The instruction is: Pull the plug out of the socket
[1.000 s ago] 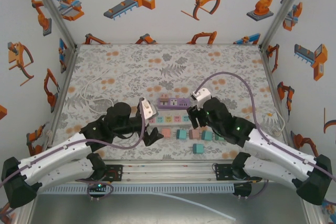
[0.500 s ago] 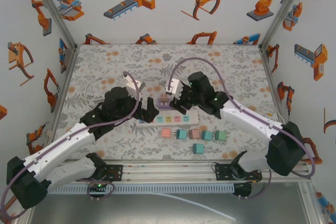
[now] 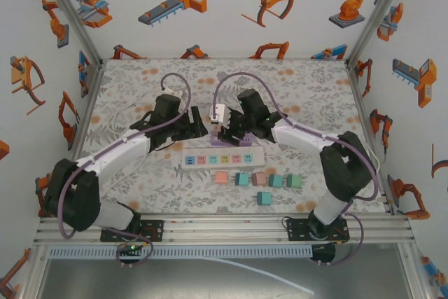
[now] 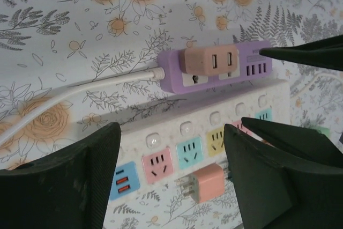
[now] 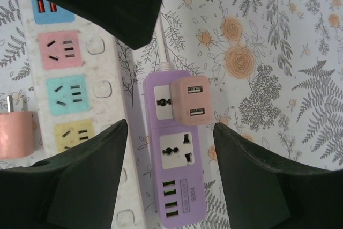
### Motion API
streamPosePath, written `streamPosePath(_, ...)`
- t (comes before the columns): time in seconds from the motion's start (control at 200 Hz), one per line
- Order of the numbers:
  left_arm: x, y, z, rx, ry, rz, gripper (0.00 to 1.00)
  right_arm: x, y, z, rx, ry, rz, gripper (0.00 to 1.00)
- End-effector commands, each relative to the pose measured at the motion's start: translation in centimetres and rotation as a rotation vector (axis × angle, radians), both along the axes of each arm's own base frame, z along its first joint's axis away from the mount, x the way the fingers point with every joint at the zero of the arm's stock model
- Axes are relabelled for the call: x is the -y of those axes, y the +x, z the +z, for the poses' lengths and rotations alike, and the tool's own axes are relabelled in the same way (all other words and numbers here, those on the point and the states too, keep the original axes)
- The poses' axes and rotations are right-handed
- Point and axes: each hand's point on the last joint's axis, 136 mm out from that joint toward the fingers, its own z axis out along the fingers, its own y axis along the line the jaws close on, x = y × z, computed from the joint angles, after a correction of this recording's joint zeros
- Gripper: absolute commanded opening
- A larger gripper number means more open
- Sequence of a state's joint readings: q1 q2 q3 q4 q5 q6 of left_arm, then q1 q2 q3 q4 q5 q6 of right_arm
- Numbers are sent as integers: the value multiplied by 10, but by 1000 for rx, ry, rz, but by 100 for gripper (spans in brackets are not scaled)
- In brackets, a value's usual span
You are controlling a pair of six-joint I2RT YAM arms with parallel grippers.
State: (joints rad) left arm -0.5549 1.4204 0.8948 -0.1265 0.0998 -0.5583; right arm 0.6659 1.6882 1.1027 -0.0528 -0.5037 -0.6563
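text: I read one small printed code, "S204", turned sideways | on: purple power strip point(image 5: 174, 172) | position: beside its green USB ports point(image 5: 172, 197)

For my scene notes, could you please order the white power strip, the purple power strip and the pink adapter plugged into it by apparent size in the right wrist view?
1. white power strip: largest, even though part of it is hidden.
2. purple power strip: clearly narrower and shorter.
3. pink adapter: smallest.

We see a peach square plug point(image 5: 192, 100), a purple plastic power strip point(image 5: 172, 174), a white pastel-socketed strip point(image 3: 222, 159) and a grey-and-orange floral table cover point(image 3: 294, 89).
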Motion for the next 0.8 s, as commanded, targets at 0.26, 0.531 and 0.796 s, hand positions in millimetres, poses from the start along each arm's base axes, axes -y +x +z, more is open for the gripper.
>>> streamPosePath(0.26,22,25,-34,-66,3,-29,65,-22,15,-8,-5,51,72,51)
streamPosePath(0.531,22,31,-60,-103,24,-27,62,-22,22,-26,-13,23,51,48)
streamPosePath(0.796,20,31,-82,-145,57,-26,59,-27,27,-30,-16,25,63,42)
